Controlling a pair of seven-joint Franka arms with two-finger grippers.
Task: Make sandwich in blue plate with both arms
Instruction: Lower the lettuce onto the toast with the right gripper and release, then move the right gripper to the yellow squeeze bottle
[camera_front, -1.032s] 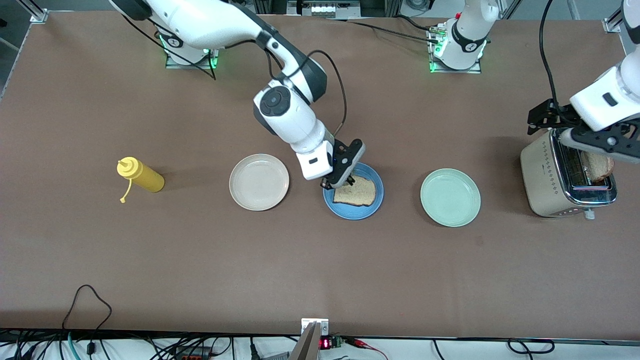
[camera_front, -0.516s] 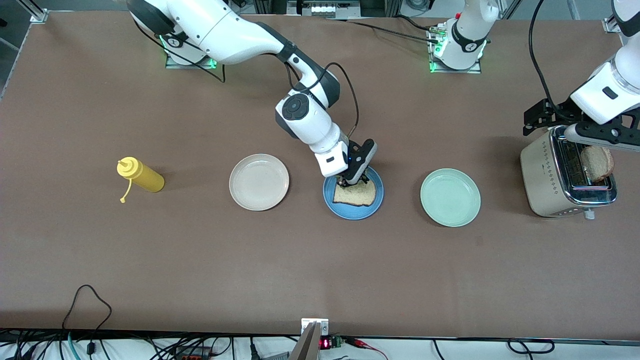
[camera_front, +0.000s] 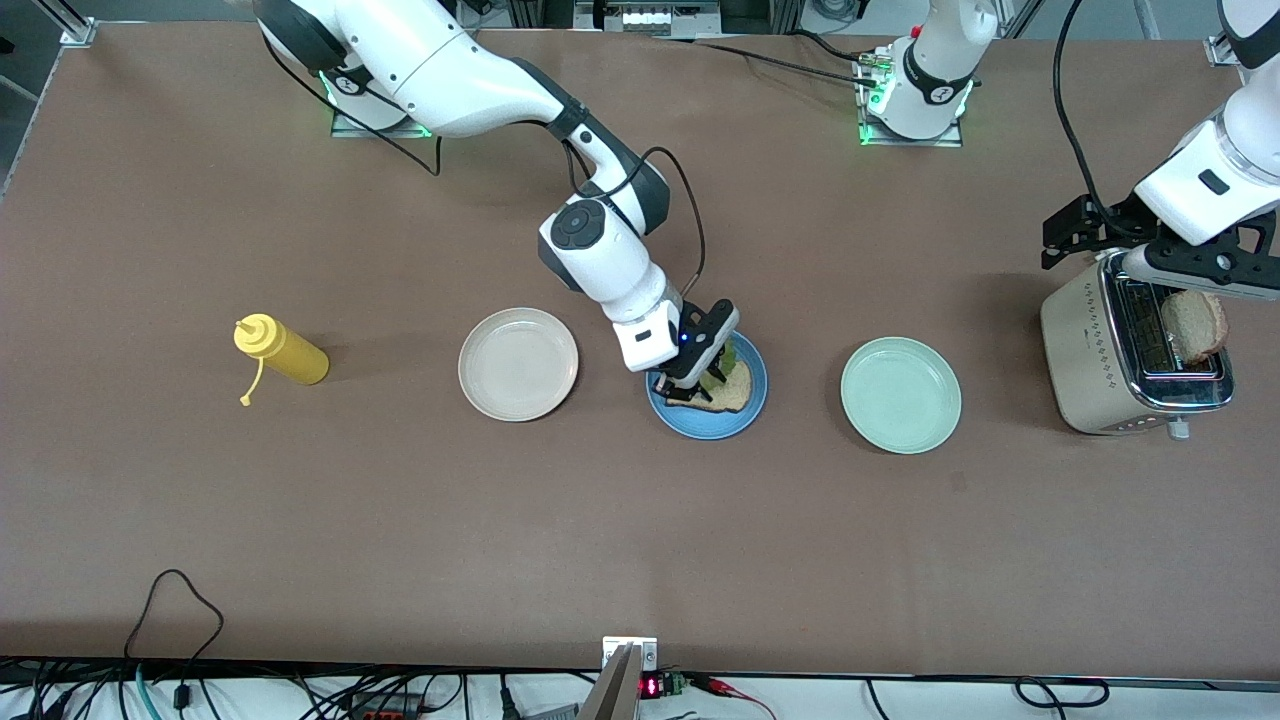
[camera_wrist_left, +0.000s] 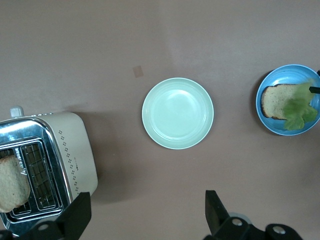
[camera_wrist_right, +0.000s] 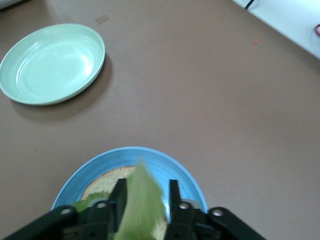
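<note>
One lettuce leaf (camera_wrist_right: 140, 200), between right pincer (camera_wrist_right: 145, 200) fingers

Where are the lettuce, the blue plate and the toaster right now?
lettuce (camera_wrist_left: 300, 106), left wrist view, middle of leaf.
blue plate (camera_front: 712, 426), front view, bare rim nearest camera.
toaster (camera_front: 1082, 345), front view, beige side wall.

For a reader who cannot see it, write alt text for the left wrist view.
A pale green plate sits mid-table, between a blue plate holding a bread slice topped with lettuce and a cream toaster with bread in one slot. The left gripper hangs open over bare table.
</note>
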